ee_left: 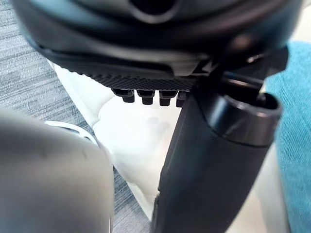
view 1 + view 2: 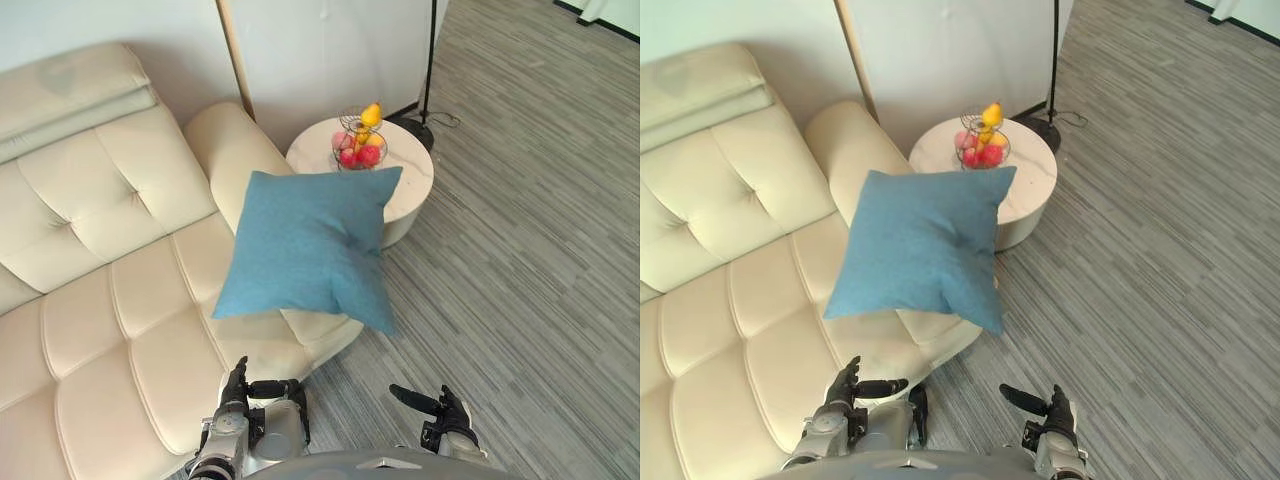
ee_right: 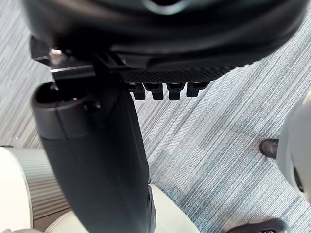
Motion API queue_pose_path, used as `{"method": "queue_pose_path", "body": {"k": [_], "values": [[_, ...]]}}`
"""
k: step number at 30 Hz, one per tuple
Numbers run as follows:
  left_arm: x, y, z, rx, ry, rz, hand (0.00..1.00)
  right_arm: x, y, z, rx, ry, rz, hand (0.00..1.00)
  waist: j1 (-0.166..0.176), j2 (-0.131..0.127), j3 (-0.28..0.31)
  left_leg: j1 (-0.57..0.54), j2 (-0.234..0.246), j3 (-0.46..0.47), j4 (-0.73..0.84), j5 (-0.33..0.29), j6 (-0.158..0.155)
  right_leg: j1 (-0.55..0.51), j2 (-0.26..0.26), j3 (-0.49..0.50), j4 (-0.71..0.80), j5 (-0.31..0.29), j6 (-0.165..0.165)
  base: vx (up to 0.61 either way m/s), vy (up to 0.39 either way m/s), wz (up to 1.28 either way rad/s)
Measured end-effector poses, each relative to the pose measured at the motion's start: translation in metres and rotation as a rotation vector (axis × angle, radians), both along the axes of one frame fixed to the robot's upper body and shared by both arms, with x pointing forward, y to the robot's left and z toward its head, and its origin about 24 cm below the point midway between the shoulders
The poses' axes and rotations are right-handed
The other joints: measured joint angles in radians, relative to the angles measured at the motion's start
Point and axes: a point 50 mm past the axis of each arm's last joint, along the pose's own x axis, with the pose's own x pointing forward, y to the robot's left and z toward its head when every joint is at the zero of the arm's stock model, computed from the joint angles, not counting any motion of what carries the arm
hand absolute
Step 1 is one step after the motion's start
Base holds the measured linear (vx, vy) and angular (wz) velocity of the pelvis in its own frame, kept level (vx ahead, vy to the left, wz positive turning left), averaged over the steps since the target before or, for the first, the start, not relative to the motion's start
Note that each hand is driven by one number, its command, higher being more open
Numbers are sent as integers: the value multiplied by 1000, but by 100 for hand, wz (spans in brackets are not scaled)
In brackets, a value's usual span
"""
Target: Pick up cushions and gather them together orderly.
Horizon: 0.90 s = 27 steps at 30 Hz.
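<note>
Cushion count: one. The blue cushion [image 2: 305, 245] lies across the top of the cream sofa's right armrest [image 2: 225, 140] with its broad face turned up and toward the near side. Its outline is close to square, so no long axis is marked; it measures slightly more from far to near than from left to right. The far edge runs left to right, and its far right corner reaches over the round white tabletop [image 2: 410, 175]. The near right corner points near and right and hangs past the seat edge over the grey striped floor [image 2: 530, 260]. The tabletop stands right of the armrest and carries one wire fruit basket [image 2: 358, 140] holding one yellow piece on top and several red and pink pieces. One floor lamp stands beyond the tabletop: its dark base [image 2: 412, 130] rests on the floor. Nothing lies between the robot hands and the cushion except the near right corner of the seat. The left robot hand [image 2: 237, 385] hovers over that seat corner, near side of the cushion, fingers straight, thumb stretched out to the right, holding nothing. The right robot hand [image 2: 452, 410] hovers over the floor, well apart from the cushion, fingers straight, thumb stretched to the left, holding nothing.
</note>
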Motion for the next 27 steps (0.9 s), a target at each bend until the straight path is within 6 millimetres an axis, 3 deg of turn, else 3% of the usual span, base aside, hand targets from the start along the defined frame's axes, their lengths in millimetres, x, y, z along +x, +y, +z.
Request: {"method": "queue_pose_path", "body": {"k": [3, 4, 7, 8, 10, 12, 13, 14, 16, 22, 27], "values": [[-1, 5, 0, 8, 5, -14, 100, 1, 3, 0, 8, -4, 12, 100, -10, -26, 4, 48, -19, -53, -13, -43, 13, -139, -68, 78, 368, 23, -14, 112, -17, 49], [-2, 6, 0, 14, 9, -13, 100, 0, 3, 0, 8, -4, 14, 100, -13, -31, 0, 57, -19, -85, -13, -50, 14, -169, -60, 113, 373, -36, -22, 109, -106, 76], [-3, 6, 0, 16, 10, -11, 100, -1, -1, 1, -6, -15, 14, 100, -15, -28, 1, 65, -17, -148, -15, -51, 4, -230, -25, 206, 264, -69, -19, 57, -112, 68], [-3, 6, 0, 18, 11, -6, 100, -3, -2, 1, -9, -12, 13, 100, -17, -29, -1, 64, -19, -172, -12, -52, -10, -236, -7, 254, 177, -61, -13, 51, -167, 68], [-6, 8, -1, 19, 20, 12, 100, -11, -1, -2, 0, 8, 6, 100, -17, -47, -23, 50, -36, -209, -7, -58, -39, -218, -6, 282, 10, 12, -5, 43, -164, 65], [-13, -1, -5, -8, 36, 31, 100, -20, -10, -3, -20, 29, -15, 100, -9, -9, -63, 51, -5, -222, -49, -39, -69, -200, 28, 247, -71, 32, -17, 132, -237, 32], [-13, -1, -5, -8, 36, 31, 100, -20, -10, -3, -20, 29, -15, 100, -9, -8, -63, 51, -4, -222, -50, -38, -69, -199, 28, 247, -72, 32, -17, 172, -215, 17], [-18, -4, -7, -16, 48, 35, 100, -21, -15, -2, -34, 32, -15, 100, -10, 17, -76, 56, 14, -226, -77, -25, -85, -179, 48, 229, -114, 46, -24, 142, -147, 13], [-19, -5, -8, -20, 52, 35, 100, -25, -15, -3, -35, 41, -19, 100, -12, 18, -78, 76, 26, -229, -108, -12, -100, -146, 63, 205, -146, 49, -24, 159, -150, 25], [-18, 2, -6, 5, 48, 41, 100, -27, -11, -4, -27, 44, -22, 100, -12, -5, -82, 106, 31, -232, -164, 16, -101, -97, 66, 169, -206, 57, -21, 70, -40, 18], [-16, 17, -3, 26, 29, 116, 100, -7, -25, 11, -84, -64, -23, 100, -16, -4, -82, 111, 19, -229, -173, 36, -93, -64, 58, 162, -264, 97, -12, -34, 60, 5]]}}
